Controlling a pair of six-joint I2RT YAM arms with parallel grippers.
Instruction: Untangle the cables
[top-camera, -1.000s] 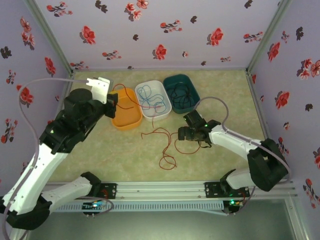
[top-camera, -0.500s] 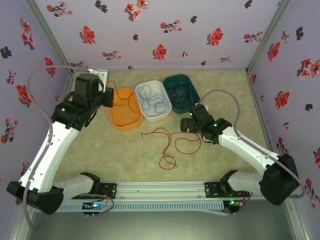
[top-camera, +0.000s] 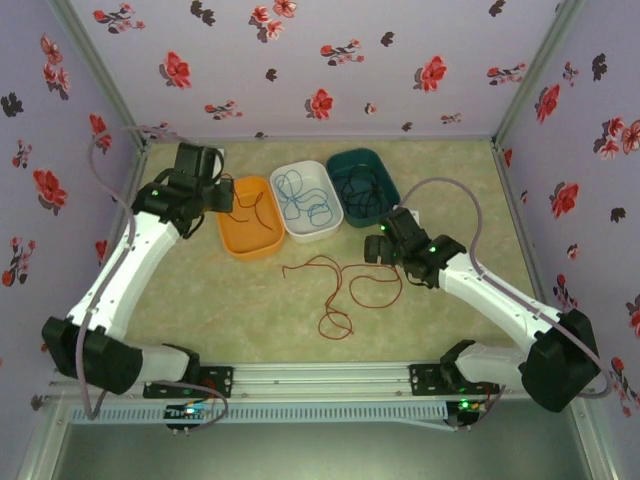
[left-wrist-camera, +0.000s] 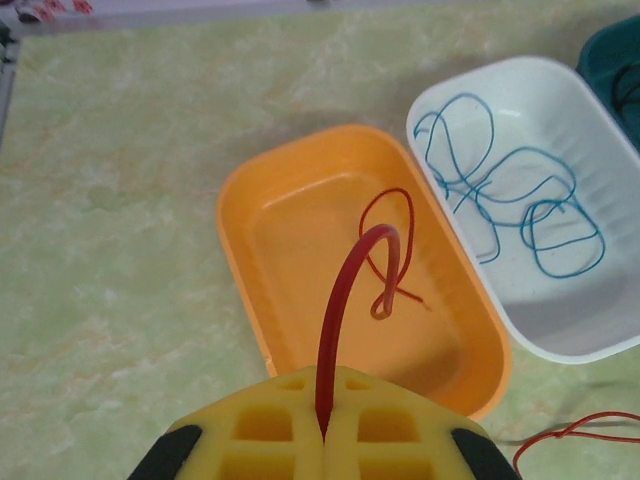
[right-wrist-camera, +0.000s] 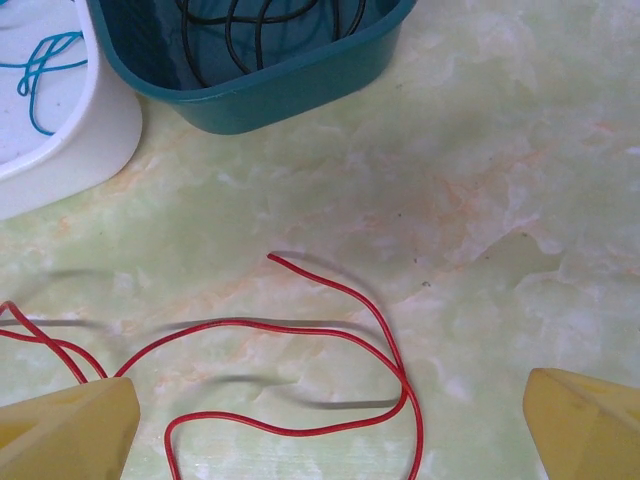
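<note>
The left gripper, pinching a red cable, has swung over the far orange tray, likely to drop it in, while the open right gripper hovers above the loose red cable.

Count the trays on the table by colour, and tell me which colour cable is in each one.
orange tray: 1, with the red cable looping into it from the shut left gripper
white tray: 1, holding the blue cable
teal tray: 1, holding the black cable
Total: 3 trays
</note>
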